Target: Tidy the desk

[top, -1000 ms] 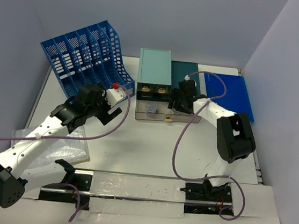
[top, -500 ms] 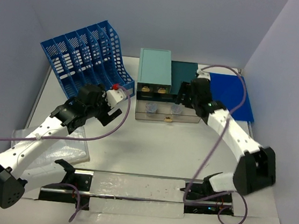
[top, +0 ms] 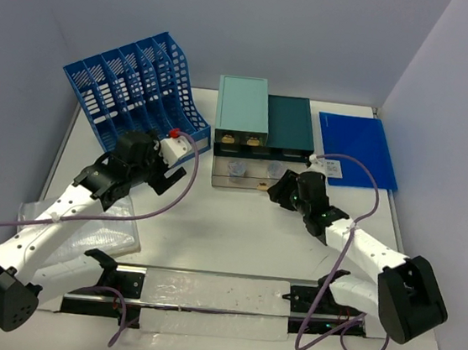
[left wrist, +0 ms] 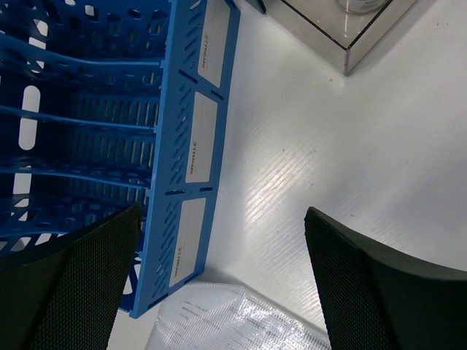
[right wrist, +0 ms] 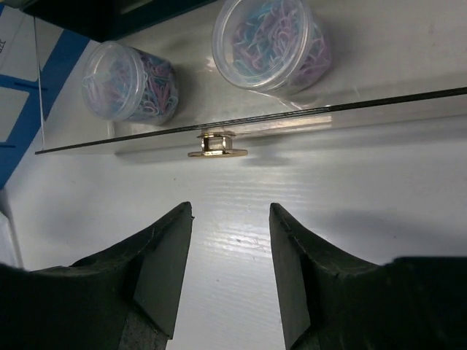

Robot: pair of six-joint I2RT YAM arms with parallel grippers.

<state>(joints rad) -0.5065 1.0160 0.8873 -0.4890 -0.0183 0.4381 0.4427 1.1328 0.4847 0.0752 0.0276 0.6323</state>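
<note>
— At the far-left corner of the large flat white matte desk (top: 236, 234), what stands there?

— A blue slotted plastic file rack (top: 134, 88), its slots leaning toward the left edge. A clear plastic sleeve (top: 83, 234) lies flat near the near-left corner.

— And the left gripper (left wrist: 222, 211)?

— It hangs over the desk just beside the rack's near corner. Its jaws are spread wide with nothing between them; under them the wrist view shows the rack's edge, bare tabletop and the tip of the sleeve.

— What is at the middle of the far edge?

— A light teal drawer box (top: 243, 113), with a dark teal box (top: 289, 122) touching its right side. In front of them a clear drawer (top: 254, 180) stands open, holding two clear round tubs of coloured paper clips (right wrist: 270, 44).

— Where is the right gripper (right wrist: 230, 208)?

— Low over the desk, just on the near side of the drawer's small brass knob (right wrist: 217, 144). Its jaws are parted and hold nothing, and the knob is apart from both fingers.

— Anything by the right edge?

— A flat blue folder (top: 357, 147) lies toward the far-right corner, with a white label at its near-left corner.
</note>
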